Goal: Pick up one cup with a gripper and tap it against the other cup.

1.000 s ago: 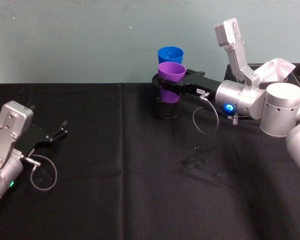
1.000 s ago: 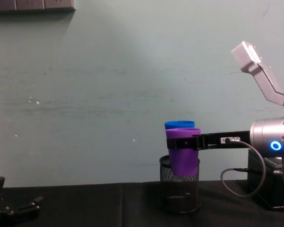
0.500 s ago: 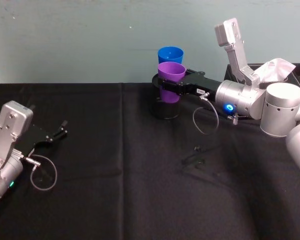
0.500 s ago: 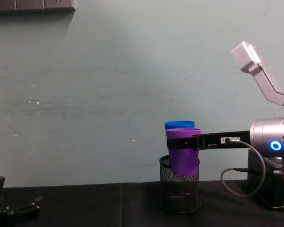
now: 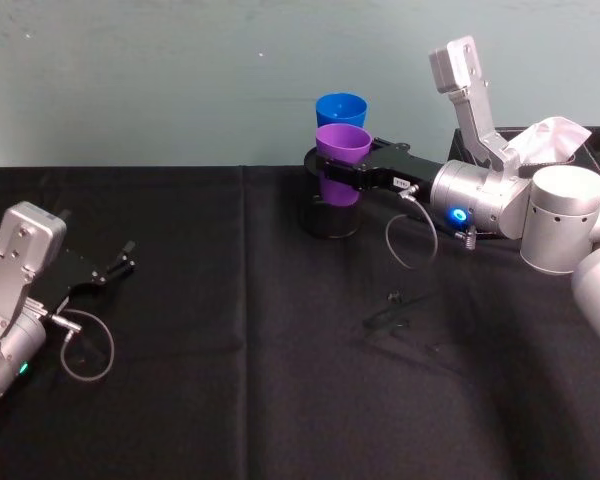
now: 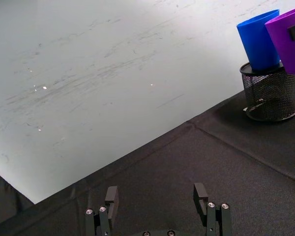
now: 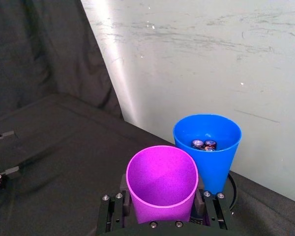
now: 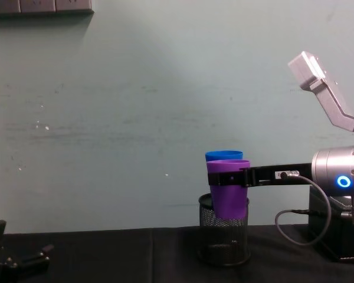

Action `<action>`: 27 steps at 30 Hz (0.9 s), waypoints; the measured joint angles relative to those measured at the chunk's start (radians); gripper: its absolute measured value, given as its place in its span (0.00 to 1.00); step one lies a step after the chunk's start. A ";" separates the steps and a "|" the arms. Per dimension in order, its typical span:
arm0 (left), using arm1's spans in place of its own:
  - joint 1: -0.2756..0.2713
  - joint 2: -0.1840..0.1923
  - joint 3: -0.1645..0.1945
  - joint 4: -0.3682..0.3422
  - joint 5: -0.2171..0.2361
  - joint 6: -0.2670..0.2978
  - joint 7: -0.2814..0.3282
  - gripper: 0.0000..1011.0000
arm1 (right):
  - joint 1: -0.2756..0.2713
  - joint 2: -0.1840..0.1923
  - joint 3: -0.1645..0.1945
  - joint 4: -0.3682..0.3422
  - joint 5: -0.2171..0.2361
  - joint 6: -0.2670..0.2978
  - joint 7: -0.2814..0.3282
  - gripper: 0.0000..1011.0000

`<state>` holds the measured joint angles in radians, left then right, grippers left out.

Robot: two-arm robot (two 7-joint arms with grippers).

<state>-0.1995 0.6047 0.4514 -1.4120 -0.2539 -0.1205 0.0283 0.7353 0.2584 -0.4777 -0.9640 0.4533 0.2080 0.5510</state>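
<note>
The purple cup [image 5: 340, 160] hangs well above the table, held near its rim by my right gripper [image 5: 330, 170], which is shut on it. It is empty inside [image 7: 162, 184]. Right behind it stands the blue cup [image 5: 341, 108], set upright on a black mesh pen holder [image 5: 330, 222] and holding a few batteries [image 7: 203, 144]. From the chest the purple cup [image 8: 229, 197] covers most of the blue cup [image 8: 223, 155]. The two cups sit very close; I cannot tell whether they touch. My left gripper [image 5: 120, 262] rests open on the table at the far left.
A black cloth [image 5: 230, 350] covers the table, with a pale green wall close behind the cups. A black box with white tissue [image 5: 555, 140] stands at the back right behind my right arm. Small dark bits [image 5: 392, 312] lie mid-table.
</note>
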 joint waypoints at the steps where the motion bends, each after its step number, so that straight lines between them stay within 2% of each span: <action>1: 0.000 0.000 0.000 0.000 0.000 0.000 0.000 0.99 | 0.000 0.000 0.000 0.000 0.000 0.000 0.000 0.72; 27: 0.000 0.000 0.000 0.000 0.000 0.000 0.000 0.99 | 0.000 0.000 0.000 0.000 0.000 0.000 0.000 0.72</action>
<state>-0.1995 0.6047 0.4514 -1.4120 -0.2538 -0.1205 0.0283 0.7352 0.2585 -0.4777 -0.9639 0.4533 0.2079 0.5510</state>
